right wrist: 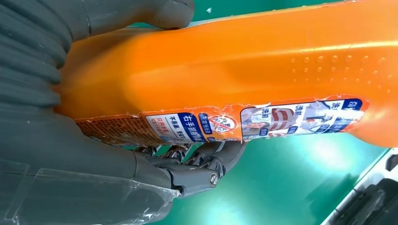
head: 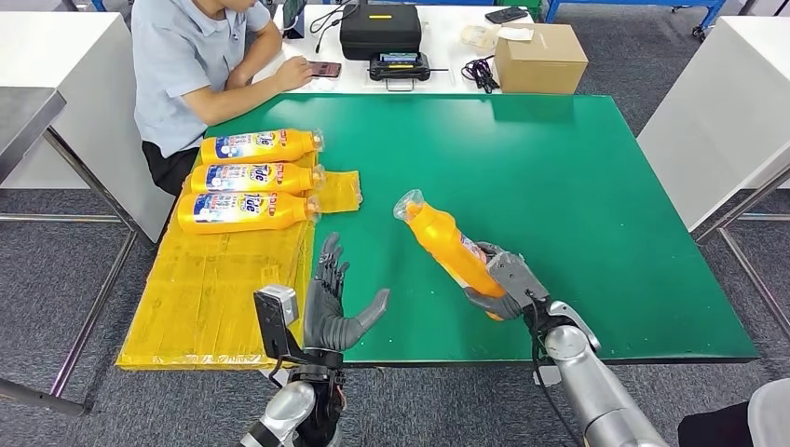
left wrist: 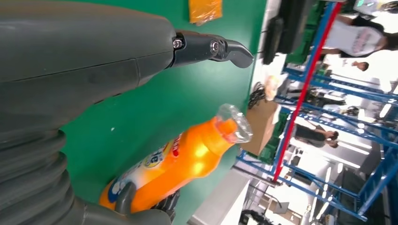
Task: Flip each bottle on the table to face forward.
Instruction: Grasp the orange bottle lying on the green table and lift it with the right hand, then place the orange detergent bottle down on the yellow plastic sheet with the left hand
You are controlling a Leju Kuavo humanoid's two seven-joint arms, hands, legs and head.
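Observation:
My right hand (head: 501, 284) grips the lower body of an orange bottle (head: 449, 244), tilted with its clear cap toward the table's middle; the right wrist view shows the bottle (right wrist: 244, 70) with a label along its side and my fingers (right wrist: 197, 171) curled under it. My left hand (head: 331, 298) is held upright near the table's front edge, fingers spread, holding nothing. The same bottle (left wrist: 187, 157) shows in the left wrist view past my left thumb (left wrist: 213, 49). Three orange bottles (head: 250, 177) lie side by side on the yellow mat (head: 214, 289) at the left, labels up.
The green table (head: 559, 186) has free room at the right and back. A person (head: 191, 65) sits at the far left corner with a phone. Behind stand a black case (head: 380, 28) and a cardboard box (head: 540, 58) on a white table.

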